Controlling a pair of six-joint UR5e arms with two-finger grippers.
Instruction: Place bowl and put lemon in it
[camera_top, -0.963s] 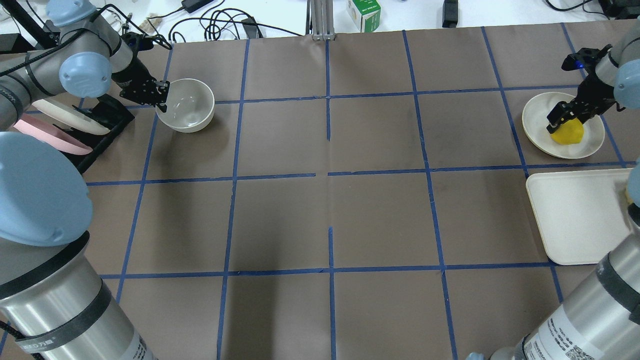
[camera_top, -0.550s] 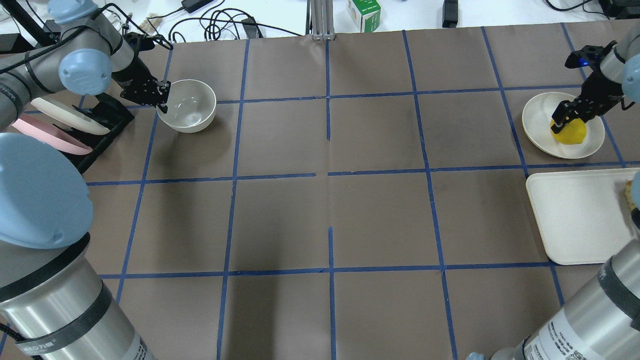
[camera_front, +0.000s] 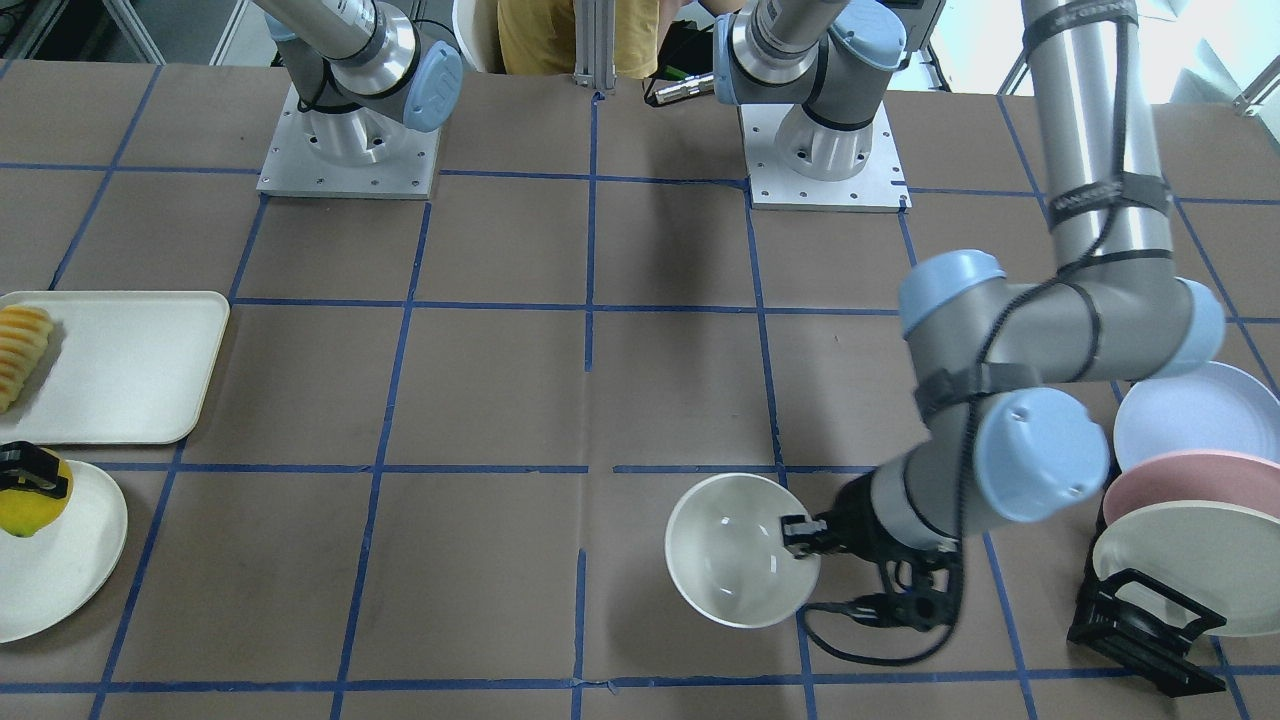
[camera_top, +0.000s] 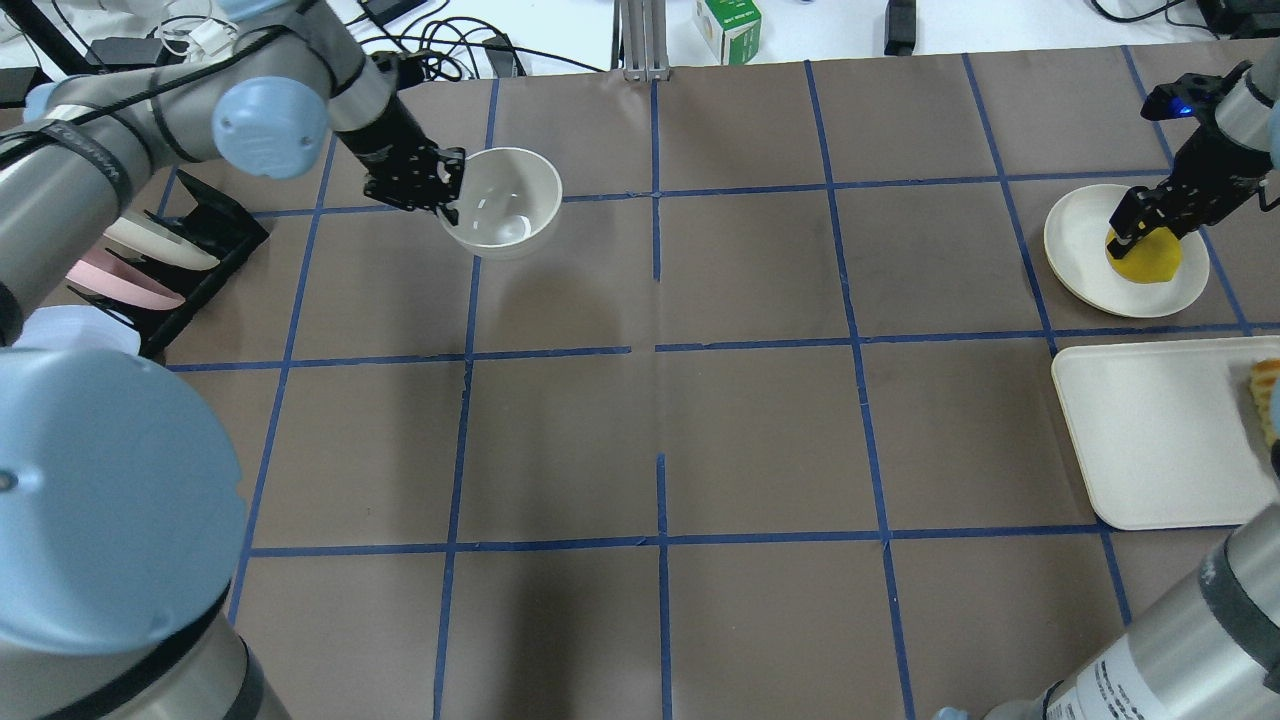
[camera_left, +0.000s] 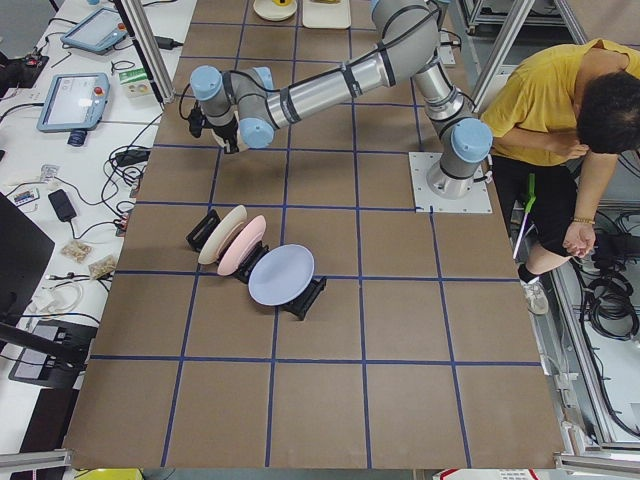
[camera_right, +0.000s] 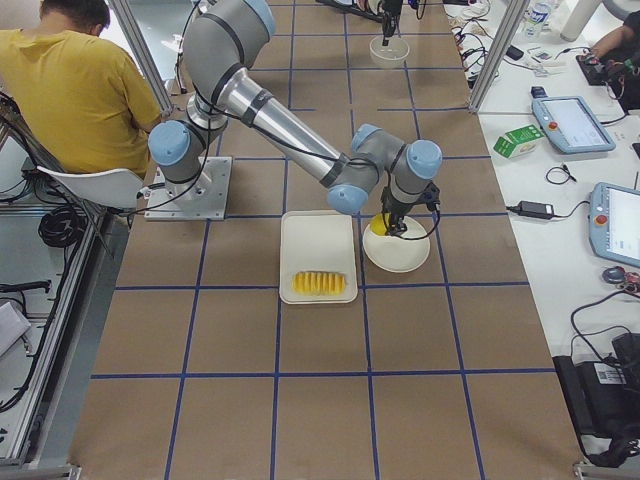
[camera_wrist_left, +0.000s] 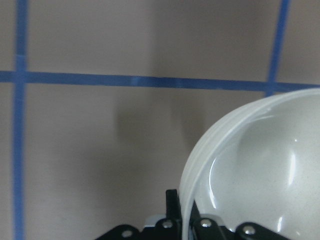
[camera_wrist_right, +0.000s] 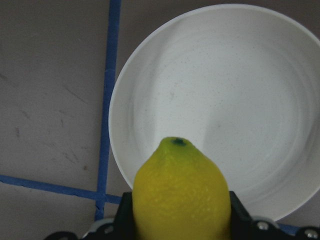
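The off-white bowl (camera_top: 505, 205) hangs tilted above the table at the back left, held by its rim. My left gripper (camera_top: 448, 198) is shut on that rim; the bowl also shows in the front view (camera_front: 735, 555) and in the left wrist view (camera_wrist_left: 260, 170). The yellow lemon (camera_top: 1150, 262) with its greenish tip (camera_wrist_right: 176, 142) sits between the fingers of my right gripper (camera_top: 1135, 235), which is shut on it over a small white plate (camera_top: 1080, 235). The lemon also shows in the front view (camera_front: 28, 505).
A white tray (camera_top: 1150, 430) with sliced yellow-orange striped food (camera_top: 1266, 390) lies in front of the small plate. A black dish rack (camera_top: 200, 235) with several plates stands at the left edge. A person in a yellow shirt (camera_left: 560, 90) sits behind the robot.
My left gripper has carried the bowl to the right and lifted it off the table. My right gripper has risen slightly with the lemon over the plate.
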